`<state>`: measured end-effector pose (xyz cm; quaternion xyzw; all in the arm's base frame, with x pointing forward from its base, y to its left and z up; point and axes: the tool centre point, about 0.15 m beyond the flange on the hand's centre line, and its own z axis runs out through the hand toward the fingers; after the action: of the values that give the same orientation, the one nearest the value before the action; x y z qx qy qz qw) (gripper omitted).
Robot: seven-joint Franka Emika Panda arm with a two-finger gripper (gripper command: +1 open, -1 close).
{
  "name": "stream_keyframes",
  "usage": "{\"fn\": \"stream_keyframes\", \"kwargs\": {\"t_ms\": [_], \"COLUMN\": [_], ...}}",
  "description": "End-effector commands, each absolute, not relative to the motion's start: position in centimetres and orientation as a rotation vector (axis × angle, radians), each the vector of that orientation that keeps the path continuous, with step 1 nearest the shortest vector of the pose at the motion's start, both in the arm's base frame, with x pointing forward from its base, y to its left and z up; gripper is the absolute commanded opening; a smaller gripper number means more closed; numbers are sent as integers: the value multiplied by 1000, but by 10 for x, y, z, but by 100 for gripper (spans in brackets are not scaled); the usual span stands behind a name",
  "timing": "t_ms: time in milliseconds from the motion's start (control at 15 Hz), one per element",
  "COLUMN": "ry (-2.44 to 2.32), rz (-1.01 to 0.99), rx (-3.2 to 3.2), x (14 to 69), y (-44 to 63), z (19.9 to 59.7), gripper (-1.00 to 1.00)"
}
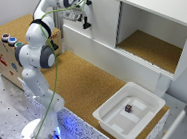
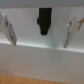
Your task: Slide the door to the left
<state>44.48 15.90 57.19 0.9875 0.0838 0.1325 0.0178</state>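
Observation:
The door point(image 1: 102, 19) is a plain white panel covering the half of the white cabinet point(image 1: 143, 57) that lies on the exterior view's left; the other half stands open onto a cork floor. My gripper point(image 1: 85, 21) is open and empty, right in front of the door's face. In the wrist view the fingers point(image 2: 7, 27) are spread wide around the gripper's middle point(image 2: 40, 36), and the small black handle point(image 2: 44, 21) shows on the door point(image 2: 25, 17) between them, ahead of the fingertips. The fingers do not touch it.
A white tray point(image 1: 112, 124) with a small dark object point(image 1: 128, 108) stands on the cork tabletop point(image 1: 84, 80) in front of the cabinet. A wooden box with coloured buttons point(image 1: 7, 40) stands on the exterior view's left, behind my arm's base point(image 1: 43, 131).

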Motion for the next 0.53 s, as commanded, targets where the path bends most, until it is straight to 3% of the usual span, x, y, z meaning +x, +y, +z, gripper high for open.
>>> {"fn": "stream_keyframes", "kwargs": {"t_ms": [0,467], "ry": [265,344], "rz": [397,249], "rx": [3176,3204], "x": [402,324], "y": [146,135], "z": [530,504], "gripper": [100,100]}}
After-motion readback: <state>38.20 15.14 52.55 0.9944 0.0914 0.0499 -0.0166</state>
